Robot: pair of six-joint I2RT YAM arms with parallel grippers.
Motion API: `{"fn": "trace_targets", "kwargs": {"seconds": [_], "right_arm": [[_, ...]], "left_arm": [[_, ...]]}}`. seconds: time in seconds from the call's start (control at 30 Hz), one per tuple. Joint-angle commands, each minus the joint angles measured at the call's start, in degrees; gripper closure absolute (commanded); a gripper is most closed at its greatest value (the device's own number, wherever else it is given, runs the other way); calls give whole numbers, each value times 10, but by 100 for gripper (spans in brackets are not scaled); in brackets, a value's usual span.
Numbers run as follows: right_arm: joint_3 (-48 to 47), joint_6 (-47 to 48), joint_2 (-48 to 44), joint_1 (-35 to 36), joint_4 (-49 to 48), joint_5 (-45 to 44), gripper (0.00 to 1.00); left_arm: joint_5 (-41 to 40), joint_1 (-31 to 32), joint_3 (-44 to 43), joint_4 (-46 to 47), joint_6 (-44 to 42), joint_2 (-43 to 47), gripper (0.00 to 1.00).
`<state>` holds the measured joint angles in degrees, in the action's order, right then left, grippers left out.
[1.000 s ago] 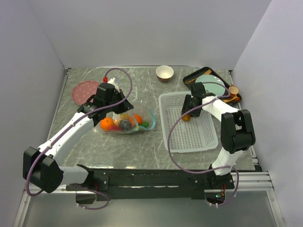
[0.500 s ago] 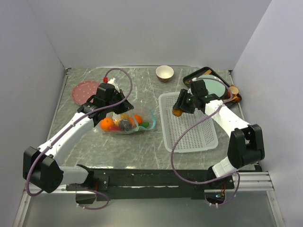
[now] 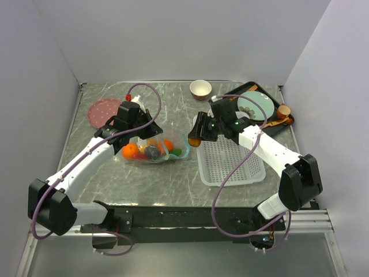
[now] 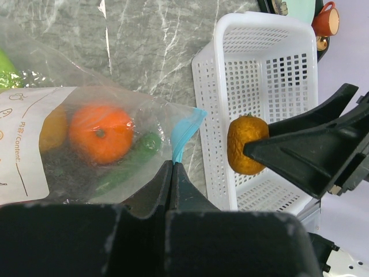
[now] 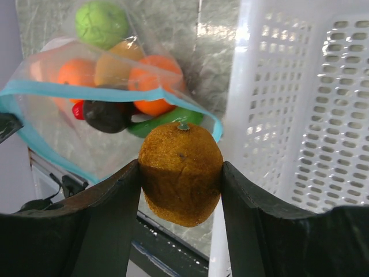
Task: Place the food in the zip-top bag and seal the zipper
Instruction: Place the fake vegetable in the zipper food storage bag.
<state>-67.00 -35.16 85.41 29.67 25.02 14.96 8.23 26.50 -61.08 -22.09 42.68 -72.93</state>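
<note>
Spanning the workspace, the grey marbled table (image 3: 173, 179) carries every item. The white perforated basket (image 3: 230, 164) sits on its right half. The zip-top bag (image 3: 151, 151) lies left of the basket. Its mouth faces the basket and stands open, with the zipper (image 5: 86, 91) unsealed and bowed into a loop.

The left gripper (image 4: 172, 170) is fully closed and pinches the bag's edge at the teal strip. The right gripper (image 5: 181, 179) is clamped on the brownish-orange fruit (image 5: 181, 173), one finger on each side. It holds the fruit off the table, between the basket's left wall and the bag mouth.

Contents visible through the film:
- two oranges (image 5: 155, 86)
- yellow-orange fruit (image 5: 115, 63)
- green round fruit (image 5: 102, 23)
- dark brown piece (image 5: 106, 115)
- green chili (image 5: 167, 120)
</note>
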Motion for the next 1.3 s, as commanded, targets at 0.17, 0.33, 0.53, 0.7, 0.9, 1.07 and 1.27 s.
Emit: {"fn": "trace_targets", "kwargs": {"seconds": [0.17,0.33,0.53,0.7,0.9,1.07,1.27], "right_arm": [[-37,-29,-2,48,-30,16,67],[-45,-33,20,72,-29,19,67],[-59,-37,44,86,-30,11,67],[-85,-39,78,94,-41,6,68],[-147,-43,145,115,-42,3,67],[-178,-48,182,143,-50,2,53],[-170,-44,174,146,-34,-25,13]], "left_arm": [[7,0,-15,16,-8,4,99],[13,0,-20,14,-8,-1,99],[25,0,-19,17,-10,-1,99],[29,0,-25,11,-15,1,99],[27,0,-25,5,-17,3,99],[23,0,-29,4,-18,8,99],[12,0,-30,-5,-23,11,99]]}}
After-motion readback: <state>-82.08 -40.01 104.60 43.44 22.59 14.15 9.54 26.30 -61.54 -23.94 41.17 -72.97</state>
